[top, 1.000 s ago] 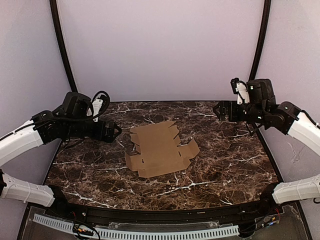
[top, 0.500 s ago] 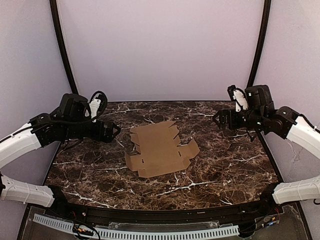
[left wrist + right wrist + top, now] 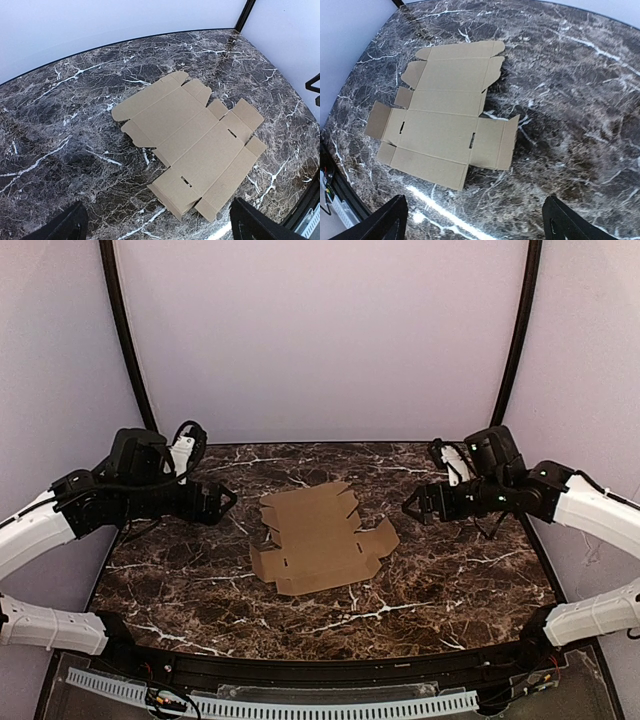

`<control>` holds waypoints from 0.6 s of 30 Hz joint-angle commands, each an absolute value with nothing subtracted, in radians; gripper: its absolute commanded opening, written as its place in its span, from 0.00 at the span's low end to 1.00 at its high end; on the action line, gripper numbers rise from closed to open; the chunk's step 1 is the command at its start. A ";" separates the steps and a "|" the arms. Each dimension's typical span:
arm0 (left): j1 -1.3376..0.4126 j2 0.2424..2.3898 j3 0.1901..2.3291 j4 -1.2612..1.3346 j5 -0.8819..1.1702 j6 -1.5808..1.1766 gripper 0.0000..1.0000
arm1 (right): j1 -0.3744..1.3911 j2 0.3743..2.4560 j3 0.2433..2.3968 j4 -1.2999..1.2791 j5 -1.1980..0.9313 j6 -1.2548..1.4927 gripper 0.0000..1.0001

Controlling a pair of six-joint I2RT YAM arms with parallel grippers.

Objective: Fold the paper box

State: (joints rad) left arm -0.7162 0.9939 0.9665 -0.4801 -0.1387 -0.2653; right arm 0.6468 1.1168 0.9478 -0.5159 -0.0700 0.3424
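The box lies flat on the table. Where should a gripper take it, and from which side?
Take the side flap nearest the right gripper, coming low from the right. The box lies flat, but this flap's outer edge seems slightly lifted, with shadow beneath, so a finger could probably slip under.

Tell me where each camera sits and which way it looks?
Top external: high behind the arms, looking down and forward at the marble table and the flat paper box; both arms show, with the left end effector and right end effector.
Left wrist: on the left arm, looking down at the box from its left; its own fingertips show at the bottom.
Right wrist: on the right arm, looking down from the box's right; its fingertips show at the bottom.
Shared: all three see the same unfolded box.
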 commanded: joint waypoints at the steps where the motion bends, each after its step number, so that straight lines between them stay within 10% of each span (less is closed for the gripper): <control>1: -0.720 0.974 0.948 -0.486 -0.138 -0.258 1.00 | 0.690 1.170 0.906 -0.466 -0.151 0.443 0.89; 18: -0.719 0.945 0.909 -0.491 -0.121 -0.276 1.00 | 0.787 1.441 0.829 -0.224 -0.170 0.618 0.57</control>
State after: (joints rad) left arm -0.7166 0.9726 0.9325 -0.4797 -0.1268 -0.2687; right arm 0.7750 1.3964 0.8387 -0.3237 -0.1619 0.5686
